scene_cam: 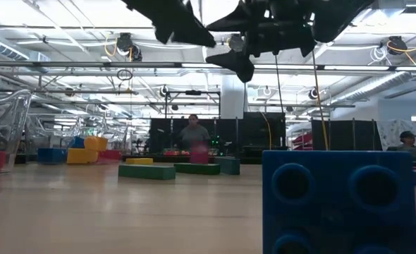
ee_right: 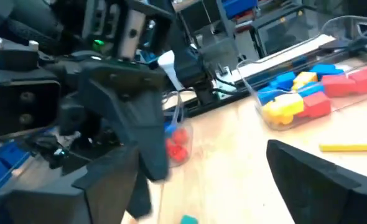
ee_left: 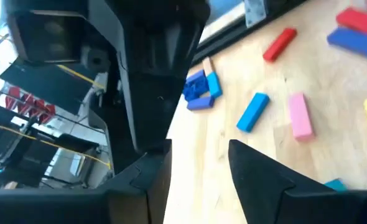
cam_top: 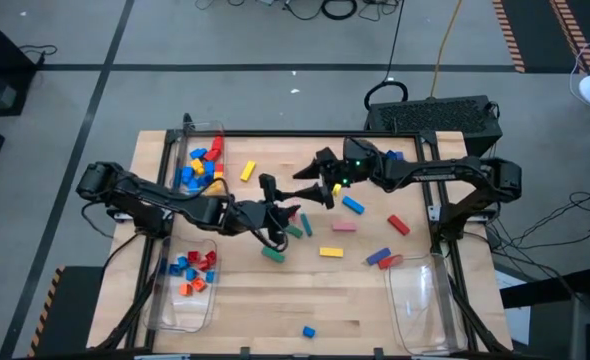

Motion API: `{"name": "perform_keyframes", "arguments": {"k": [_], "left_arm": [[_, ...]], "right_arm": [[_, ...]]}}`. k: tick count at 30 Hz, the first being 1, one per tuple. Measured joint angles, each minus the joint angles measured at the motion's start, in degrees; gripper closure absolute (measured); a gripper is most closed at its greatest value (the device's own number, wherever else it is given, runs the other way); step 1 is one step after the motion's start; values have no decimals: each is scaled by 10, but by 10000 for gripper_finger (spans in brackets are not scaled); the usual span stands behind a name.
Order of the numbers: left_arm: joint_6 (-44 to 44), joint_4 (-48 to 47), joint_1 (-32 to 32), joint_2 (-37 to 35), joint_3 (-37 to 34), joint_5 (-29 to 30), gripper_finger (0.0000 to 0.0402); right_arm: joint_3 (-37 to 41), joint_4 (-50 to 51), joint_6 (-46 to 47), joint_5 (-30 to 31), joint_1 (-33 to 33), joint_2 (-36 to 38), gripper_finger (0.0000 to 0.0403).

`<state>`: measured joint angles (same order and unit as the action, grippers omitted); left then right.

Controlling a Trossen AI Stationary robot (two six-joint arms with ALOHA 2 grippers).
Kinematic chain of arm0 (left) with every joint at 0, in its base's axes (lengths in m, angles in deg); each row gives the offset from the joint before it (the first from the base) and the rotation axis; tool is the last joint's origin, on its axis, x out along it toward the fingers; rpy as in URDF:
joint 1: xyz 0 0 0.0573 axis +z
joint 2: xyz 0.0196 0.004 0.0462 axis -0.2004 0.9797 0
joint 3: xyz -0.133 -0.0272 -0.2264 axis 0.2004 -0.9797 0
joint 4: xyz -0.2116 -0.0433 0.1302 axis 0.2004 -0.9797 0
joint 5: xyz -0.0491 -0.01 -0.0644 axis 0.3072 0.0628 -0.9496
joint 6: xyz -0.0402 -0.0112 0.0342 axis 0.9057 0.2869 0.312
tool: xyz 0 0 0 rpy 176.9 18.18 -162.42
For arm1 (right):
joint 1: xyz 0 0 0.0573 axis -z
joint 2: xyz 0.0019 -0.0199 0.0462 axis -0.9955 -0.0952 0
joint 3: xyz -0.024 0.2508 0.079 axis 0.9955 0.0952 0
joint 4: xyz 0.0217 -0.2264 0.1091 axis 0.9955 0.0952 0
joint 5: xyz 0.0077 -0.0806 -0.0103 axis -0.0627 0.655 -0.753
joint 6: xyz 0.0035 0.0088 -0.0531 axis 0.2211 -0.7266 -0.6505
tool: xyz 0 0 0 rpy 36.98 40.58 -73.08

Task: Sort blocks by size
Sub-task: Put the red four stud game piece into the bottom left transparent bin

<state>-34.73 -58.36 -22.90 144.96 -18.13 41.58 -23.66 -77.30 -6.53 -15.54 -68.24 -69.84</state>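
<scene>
Hovering over the middle of the pale wooden table [cam_top: 245,300], the left gripper [cam_top: 293,213] and the right gripper [cam_top: 312,185] nearly meet tip to tip in the high view. The right gripper's dark fingers stand apart, with nothing between them in its wrist view. The left gripper's fingers [ee_left: 264,180] also show a gap with bare wood in it; I cannot tell whether that gripper has let go or is closing.

Loose plastic toy blocks lie scattered just beyond both grippers: a long yellow bar [cam_top: 247,171] toward the back, a blue brick [cam_top: 352,205], a pink brick [cam_top: 344,226], a red brick [cam_top: 398,224], a yellow brick [cam_top: 331,252] and a green brick [cam_top: 273,254] under the left arm. A small red block [ee_right: 177,144] is in the air below the grippers (seen in the low view), touching neither finger.

The clear plastic bin at the back left [cam_top: 218,130] holds blue, yellow and red bricks. The clear bin at the front left [cam_top: 165,305] holds small red, blue and orange cubes. A third clear bin [cam_top: 415,300] stands at the front right. A lone blue block [cam_top: 308,331] lies near the front edge, filling the low view's foreground.
</scene>
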Motion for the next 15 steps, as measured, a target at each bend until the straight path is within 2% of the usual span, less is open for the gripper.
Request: {"name": "perform_keyframes", "arguments": {"k": [5,11,15], "left_arm": [[70,-75,-13,-37,1,38,272],[278,-227,-11,-53,-3,29,279],[324,-202,-10,-29,-43,16,279]], "right_arm": [[0,29,-17,23,14,22,56],[1,247,-124,73,14,37,59],[2,316,-161,80,-22,25,60]]}}
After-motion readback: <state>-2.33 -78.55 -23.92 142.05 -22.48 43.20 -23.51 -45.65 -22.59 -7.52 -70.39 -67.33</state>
